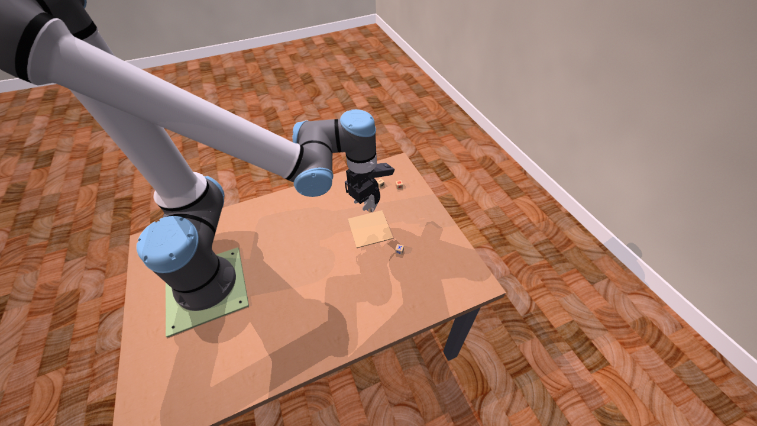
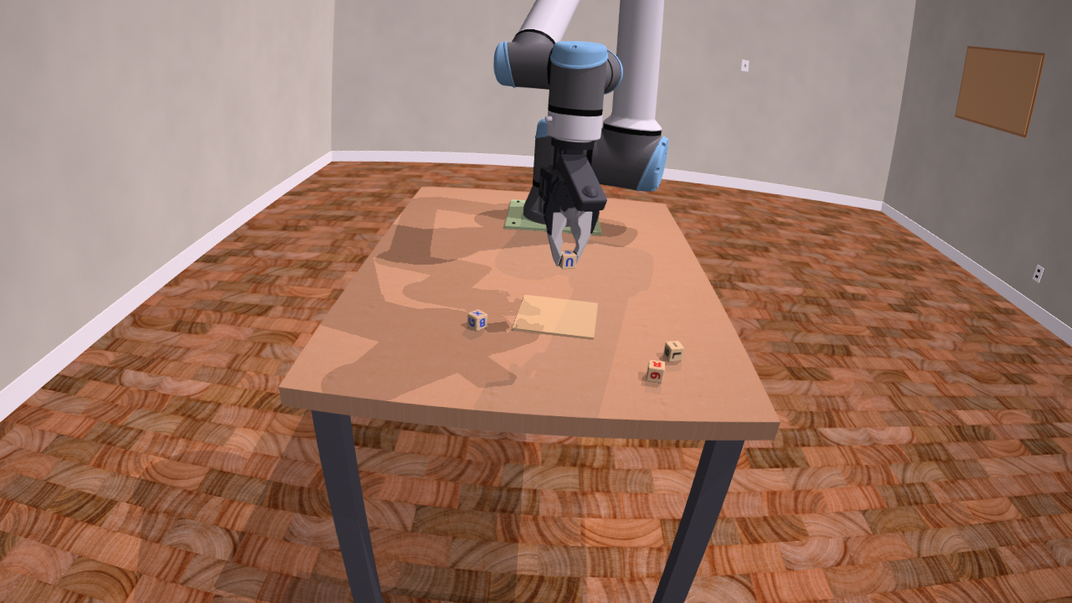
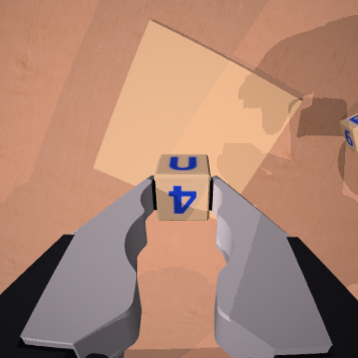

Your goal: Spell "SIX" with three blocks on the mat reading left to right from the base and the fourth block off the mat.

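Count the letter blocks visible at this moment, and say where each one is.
4. One block is clamped in the gripper above the table; one lies beside the mat; two lie together near the table edge. None looks hidden.

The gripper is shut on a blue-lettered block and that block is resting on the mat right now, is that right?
Not quite. The gripper is shut on the blue-lettered block, but the block is not resting on the mat. The exterior view shows it lifted in the air, well above the table, with the mat lying bare below and in front of it.
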Controlling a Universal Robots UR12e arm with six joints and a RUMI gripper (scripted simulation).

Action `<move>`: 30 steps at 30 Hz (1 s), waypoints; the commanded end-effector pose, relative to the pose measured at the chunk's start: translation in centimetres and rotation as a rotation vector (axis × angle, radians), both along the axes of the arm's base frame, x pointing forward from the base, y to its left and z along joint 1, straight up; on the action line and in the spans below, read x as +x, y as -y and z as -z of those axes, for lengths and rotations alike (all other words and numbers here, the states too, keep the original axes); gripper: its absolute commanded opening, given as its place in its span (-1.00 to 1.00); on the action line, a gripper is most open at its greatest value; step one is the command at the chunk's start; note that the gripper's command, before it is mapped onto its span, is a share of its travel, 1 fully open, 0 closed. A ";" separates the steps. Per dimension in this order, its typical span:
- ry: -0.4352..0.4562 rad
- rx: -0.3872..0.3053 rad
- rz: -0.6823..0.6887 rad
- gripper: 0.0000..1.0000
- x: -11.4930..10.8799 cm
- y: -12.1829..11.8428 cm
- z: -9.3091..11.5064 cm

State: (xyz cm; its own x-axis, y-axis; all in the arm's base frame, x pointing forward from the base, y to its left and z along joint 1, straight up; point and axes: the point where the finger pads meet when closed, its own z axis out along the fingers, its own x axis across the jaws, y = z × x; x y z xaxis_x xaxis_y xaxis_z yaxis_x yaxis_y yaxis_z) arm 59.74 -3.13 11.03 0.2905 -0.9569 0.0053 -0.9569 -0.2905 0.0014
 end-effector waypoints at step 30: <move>0.000 0.000 -0.218 -0.89 0.2 -0.3 0.1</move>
